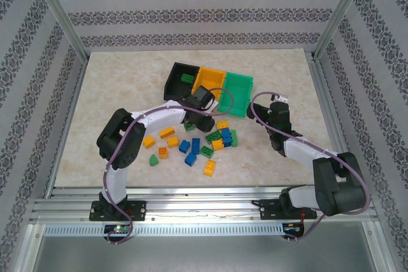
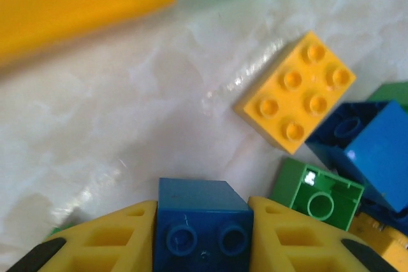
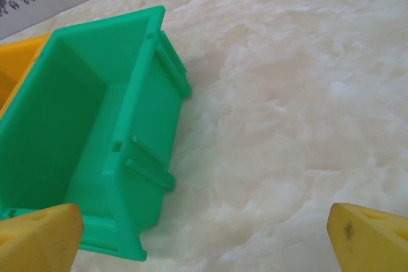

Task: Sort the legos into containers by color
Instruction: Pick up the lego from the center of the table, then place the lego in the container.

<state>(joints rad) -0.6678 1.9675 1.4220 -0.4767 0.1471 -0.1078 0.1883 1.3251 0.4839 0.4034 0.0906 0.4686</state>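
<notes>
L pincer (image 2: 201, 224) closed on blue brick (image 2: 199, 205), fingers flat on both side walls. Can't tell if it's off the table (image 2: 127, 125). Bricks are light, rigid and slick, so grip the flat walls, not the studs. Yellow brick (image 2: 296, 90) is ahead-right. R pincer (image 3: 204, 240) wide open, holds nothing. Green bin (image 3: 105, 27) ahead-left of it looks empty. Black bin (image 1: 172, 84) beyond L pincer holds a green brick (image 1: 187, 78). Yellow bin (image 1: 205, 71) contents unclear.

Black arms (image 1: 159, 118) — purple cables (image 1: 252, 111), yellow claw fingers (image 2: 95, 243)
</notes>
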